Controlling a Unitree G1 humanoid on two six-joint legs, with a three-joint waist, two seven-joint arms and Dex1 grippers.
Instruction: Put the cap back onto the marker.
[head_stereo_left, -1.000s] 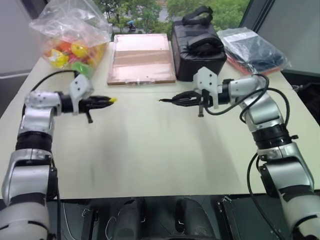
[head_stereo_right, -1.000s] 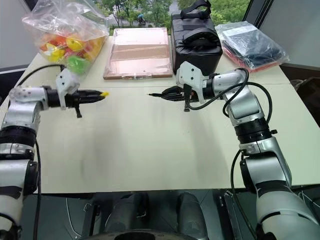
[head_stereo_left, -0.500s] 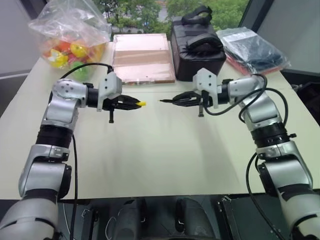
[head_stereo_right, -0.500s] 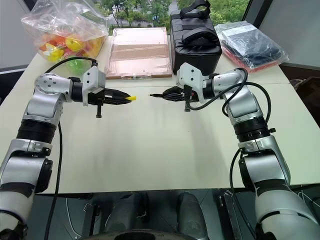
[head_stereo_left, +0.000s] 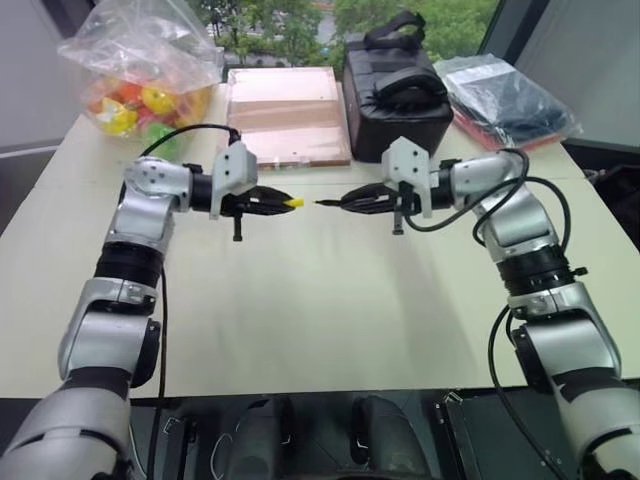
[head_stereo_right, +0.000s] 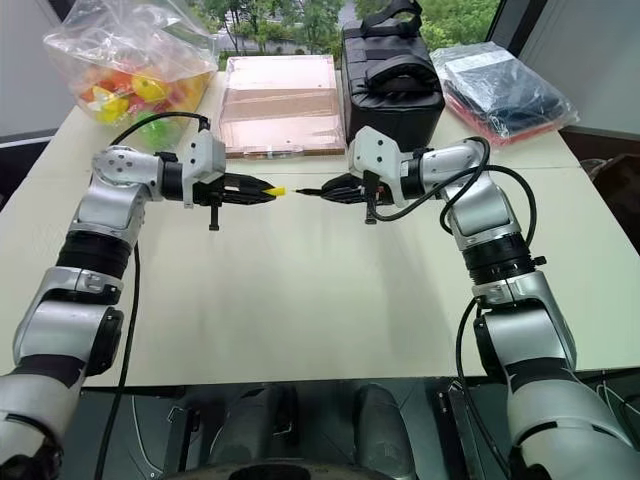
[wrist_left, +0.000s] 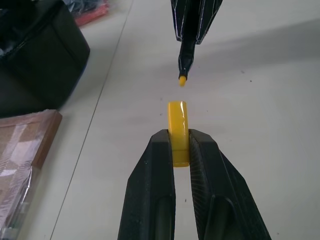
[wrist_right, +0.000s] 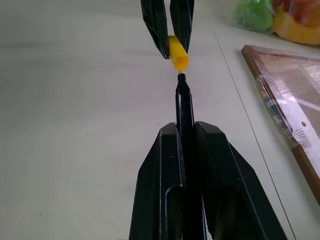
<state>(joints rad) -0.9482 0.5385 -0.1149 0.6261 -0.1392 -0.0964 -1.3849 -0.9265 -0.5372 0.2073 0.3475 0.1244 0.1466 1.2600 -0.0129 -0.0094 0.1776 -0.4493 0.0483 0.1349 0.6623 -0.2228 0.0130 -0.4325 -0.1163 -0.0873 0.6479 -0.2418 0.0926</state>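
My left gripper (head_stereo_left: 282, 203) is shut on the cap (head_stereo_left: 294, 202), a tiny yellow cylinder that sticks out past its fingertips, pointing right. My right gripper (head_stereo_left: 352, 202) is shut on the marker (head_stereo_left: 330, 202), a thin black stick whose tip points left. Both are held above the middle of the table, tip facing the cap's end with a small gap between them. The left wrist view has the cap (wrist_left: 178, 131) just short of the marker's pale yellow tip (wrist_left: 183, 80). Seen from the right wrist, the marker (wrist_right: 183, 102) lines up with the cap (wrist_right: 178, 53).
At the table's far side are a clear bag of coloured toys (head_stereo_left: 140, 70), a flat wrapped wooden box (head_stereo_left: 286, 115), a black case (head_stereo_left: 400, 95) and a plastic bag of dark cloth (head_stereo_left: 505, 95). The pale tabletop (head_stereo_left: 300, 320) lies below both grippers.
My left gripper has carried the cap to the right, from the table's left side to just short of the marker tip. The right gripper and marker have stayed put.
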